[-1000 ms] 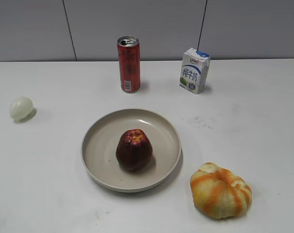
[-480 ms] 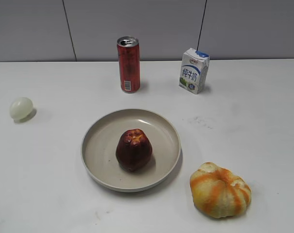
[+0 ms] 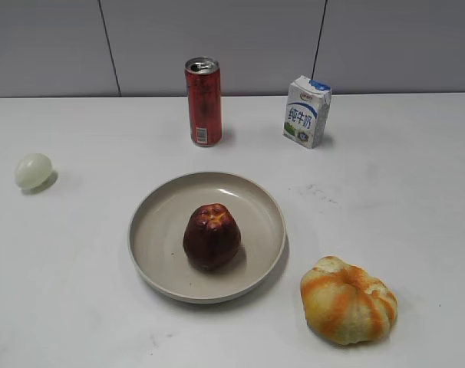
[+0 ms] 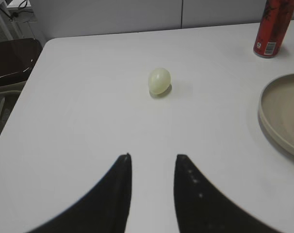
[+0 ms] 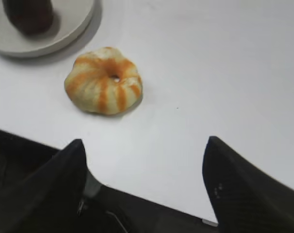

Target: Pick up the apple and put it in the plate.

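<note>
Apple (image 3: 212, 236) sits upright inside the plate (image 3: 152, 230), slightly near of the dish centre, yellowish crown up. Nothing touches it. Plate rests mid-table. Judged from this, the placing is done; no carry remains.

Key relation: neither arm shows in the exterior view; both are pulled back toward the near edge. In the right wrist view the apple (image 5: 28, 15) and plate (image 5: 64, 34) lie far-left of the right gripper (image 5: 147, 177), with the orange-striped pumpkin-like fruit (image 5: 104, 80) between tool and dish. In the left wrist view only the plate's rim (image 4: 278, 128) shows, at the right edge, well apart from the left gripper (image 4: 153, 191); apple out of frame there. Which arm is nearer: cannot tell for sure. The right has the apple in sight, so it looks better placed, though the striped fruit sits on its line.

Tool state: left fingers apart by a narrow gap, empty. Right fingers spread wide, empty.

Apple is squat, its axis vertical, with no long side to line up with.

Other items: pale ball (image 3: 34, 170) at far left, ahead of the left gripper. Red can (image 3: 204, 101) at the far side, label text too small to read. Milk carton (image 3: 307, 111) right of it, white and blue, Chinese characters on its face that appear to read 纯牛奶; small logo at top unreadable.
</note>
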